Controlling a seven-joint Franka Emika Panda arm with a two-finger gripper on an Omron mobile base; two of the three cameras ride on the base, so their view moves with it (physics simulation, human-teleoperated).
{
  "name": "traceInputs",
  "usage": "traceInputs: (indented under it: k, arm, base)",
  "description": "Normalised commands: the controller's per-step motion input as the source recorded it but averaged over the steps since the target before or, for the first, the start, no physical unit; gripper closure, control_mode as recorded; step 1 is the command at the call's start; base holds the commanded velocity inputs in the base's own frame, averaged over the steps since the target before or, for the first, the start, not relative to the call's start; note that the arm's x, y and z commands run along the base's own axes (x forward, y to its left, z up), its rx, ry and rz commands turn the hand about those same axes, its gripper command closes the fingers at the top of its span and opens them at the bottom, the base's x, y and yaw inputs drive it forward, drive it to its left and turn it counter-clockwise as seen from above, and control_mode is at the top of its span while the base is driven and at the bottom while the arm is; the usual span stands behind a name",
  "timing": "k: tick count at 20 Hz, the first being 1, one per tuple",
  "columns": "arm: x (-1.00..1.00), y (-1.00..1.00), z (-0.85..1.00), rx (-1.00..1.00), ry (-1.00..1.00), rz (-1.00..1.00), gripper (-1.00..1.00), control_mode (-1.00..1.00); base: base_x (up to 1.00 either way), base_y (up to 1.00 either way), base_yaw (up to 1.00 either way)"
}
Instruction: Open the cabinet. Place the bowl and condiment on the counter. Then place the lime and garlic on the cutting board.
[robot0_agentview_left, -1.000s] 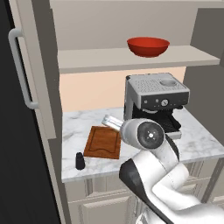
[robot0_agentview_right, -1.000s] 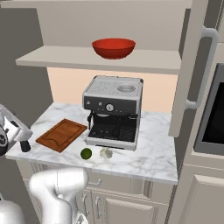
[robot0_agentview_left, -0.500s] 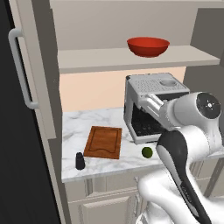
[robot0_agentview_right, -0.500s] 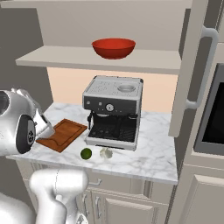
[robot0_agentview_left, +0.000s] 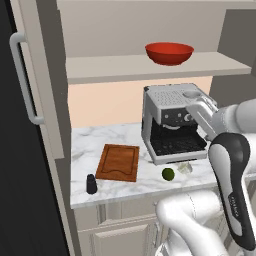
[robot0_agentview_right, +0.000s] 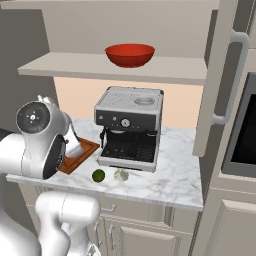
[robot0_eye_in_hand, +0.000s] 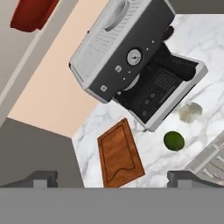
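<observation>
- The claw (robot0_eye_in_hand: 112, 178) is wide open and holds nothing, high above the counter (robot0_eye_in_hand: 205, 41).
- The left base view has the black condiment (robot0_agentview_left: 91, 184) standing by the cutting board (robot0_agentview_left: 118, 162).
- The bowl (robot0_agentview_right: 129, 54) sits on the cabinet (robot0_agentview_right: 115, 66) shelf.
- The lime (robot0_eye_in_hand: 174, 141) and garlic (robot0_eye_in_hand: 189, 112) lie by the coffee machine (robot0_eye_in_hand: 131, 57).

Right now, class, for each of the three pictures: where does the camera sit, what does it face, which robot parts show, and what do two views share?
Left base view: behind the arm's left, facing the coffee machine and red bowl; white arm at lower right.
Right base view: behind its right, same counter; arm at lower left.
Hand view: on the hand, looking down at the cutting board; fingers open at bottom.
All share the lime and garlic.
</observation>
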Motion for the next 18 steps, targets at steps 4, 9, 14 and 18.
traceInputs:
  k: [4,9,14,18]
  arm:
    - [-0.11,-0.18,0.54,0.07,0.0,0.0,-1.0,-1.0]
    - [-0.12,-0.27,0.42,0.05,0.0,-0.03,-1.0,-1.0]
    - [0.0,-0.17,0.2,0.03,-0.07,-0.07,-1.0,-1.0]
    - [0.0,-0.07,0.11,0.05,-0.19,-0.08,-1.0,-1.0]
  base:
    - [0.0,0.0,0.0]
    - [0.0,0.0,0.0]
    - [0.0,0.0,0.0]
    - [0.0,0.0,0.0]
